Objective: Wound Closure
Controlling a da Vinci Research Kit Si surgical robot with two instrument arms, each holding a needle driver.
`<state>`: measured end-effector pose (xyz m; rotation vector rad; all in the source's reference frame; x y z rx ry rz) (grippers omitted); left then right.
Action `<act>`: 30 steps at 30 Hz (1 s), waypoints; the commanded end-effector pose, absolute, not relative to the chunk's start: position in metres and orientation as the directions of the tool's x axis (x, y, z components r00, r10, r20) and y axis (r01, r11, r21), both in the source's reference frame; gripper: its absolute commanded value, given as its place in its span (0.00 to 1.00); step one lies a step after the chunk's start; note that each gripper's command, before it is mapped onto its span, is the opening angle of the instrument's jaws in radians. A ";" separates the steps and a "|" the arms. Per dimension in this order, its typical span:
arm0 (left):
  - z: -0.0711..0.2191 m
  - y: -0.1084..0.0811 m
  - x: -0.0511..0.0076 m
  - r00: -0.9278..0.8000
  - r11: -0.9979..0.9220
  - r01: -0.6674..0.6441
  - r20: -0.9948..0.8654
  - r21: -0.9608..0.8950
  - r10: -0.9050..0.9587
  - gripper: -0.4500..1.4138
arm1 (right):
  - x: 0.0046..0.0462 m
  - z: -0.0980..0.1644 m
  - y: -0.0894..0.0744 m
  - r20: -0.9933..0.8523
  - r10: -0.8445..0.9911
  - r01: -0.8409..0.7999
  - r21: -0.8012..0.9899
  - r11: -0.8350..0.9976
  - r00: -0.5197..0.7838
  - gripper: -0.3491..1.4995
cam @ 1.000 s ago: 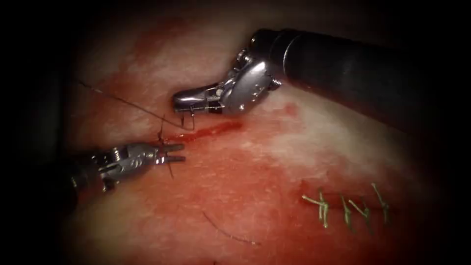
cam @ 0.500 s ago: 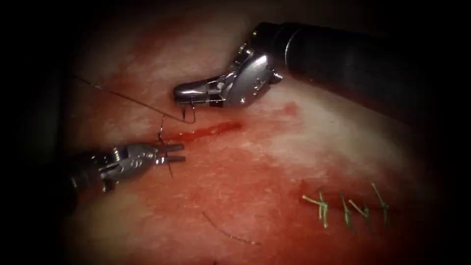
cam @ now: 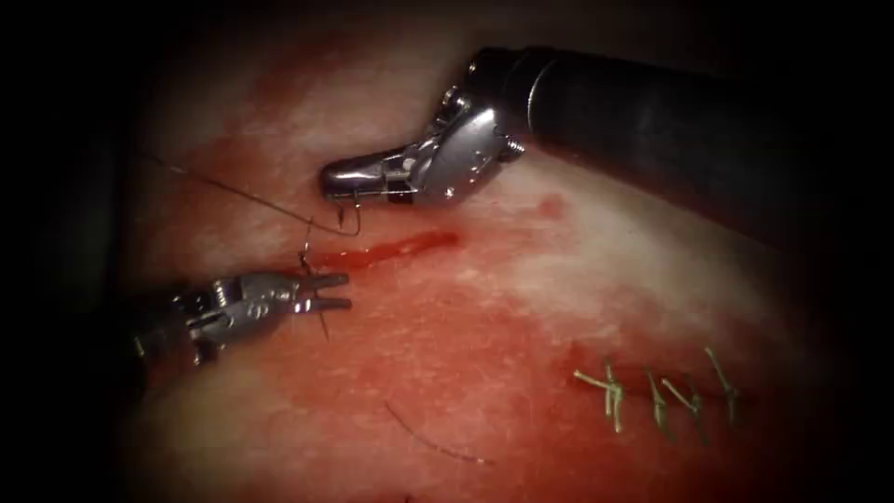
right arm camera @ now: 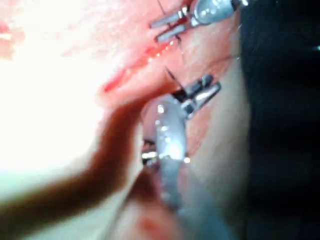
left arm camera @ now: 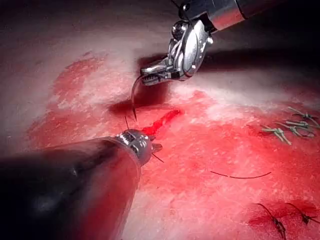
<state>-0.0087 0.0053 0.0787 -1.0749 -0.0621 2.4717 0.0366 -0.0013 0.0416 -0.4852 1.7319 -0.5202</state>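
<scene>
One needle [cam: 351, 220] hanging point-down, right tool [cam: 337, 183] gripping.

The long dark shaft of the right arm's tool [cam: 652, 130] runs off the endoscope view's right edge into shadow. The left arm's silver needle driver [cam: 328, 291] fades into darkness behind its wrist, so its shaft cannot be traced. The thin dark thread [cam: 233, 191] dims out toward the left, its far end lost. Where the thin curved steel needle [cam: 352, 220] meets the right tool's jaws is at their tip. The right wrist view is blurred, its pale tissue [right arm camera: 60, 90] without detail.
</scene>
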 end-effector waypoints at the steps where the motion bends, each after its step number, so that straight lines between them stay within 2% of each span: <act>1: 0.079 0.005 -0.0093 -0.599 -0.901 -0.377 -0.686 -0.212 0.413 0.22 | 0.0374 0.042 -0.001 -0.787 -0.580 -0.047 -0.584 0.810 -0.212 0.00; 30: 0.079 0.005 -0.0092 -0.599 -0.901 -0.377 -0.686 -0.215 0.414 0.23 | 0.0369 0.046 -0.007 -0.753 -0.619 0.005 -0.636 0.772 -0.222 0.00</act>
